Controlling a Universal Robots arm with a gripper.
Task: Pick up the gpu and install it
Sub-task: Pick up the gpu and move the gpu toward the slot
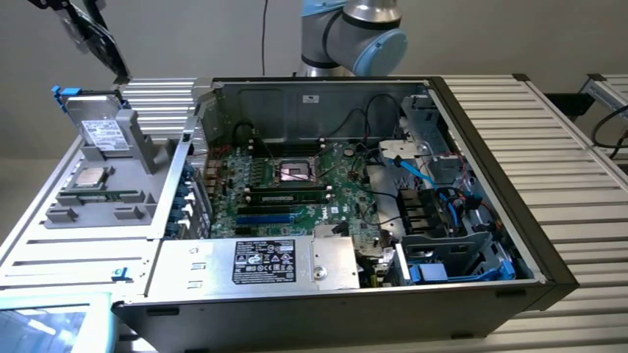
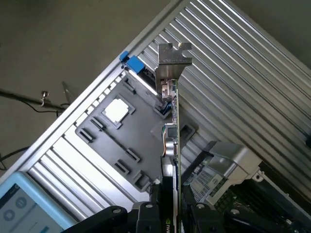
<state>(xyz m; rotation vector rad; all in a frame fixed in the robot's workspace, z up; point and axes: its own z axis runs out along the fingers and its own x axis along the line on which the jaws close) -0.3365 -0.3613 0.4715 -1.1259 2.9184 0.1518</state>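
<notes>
The gpu [image 2: 173, 141] appears edge-on in the wrist view, a thin green board with its silver end bracket [image 2: 171, 60] at the far end. My gripper [image 2: 173, 216] is partly open around it, with black fingers [image 2: 148, 213] on either side of the card. In the exterior view the gripper [image 1: 69, 15] and the dark gpu [image 1: 98, 48] hang high at the exterior view's left, above the grey parts holder [image 1: 147, 158]. The open computer case [image 1: 510, 213] holds the large green motherboard [image 1: 284, 187] at its middle.
The grey holder [image 2: 141, 141] carries a silver processor [image 2: 118, 109], a memory stick [image 1: 98, 195] and an upright drive [image 1: 103, 132] with a blue clip. Cables and drive cages fill the case's right side. A power supply [image 1: 265, 262] sits at its front. A tablet [image 2: 24, 208] lies nearby.
</notes>
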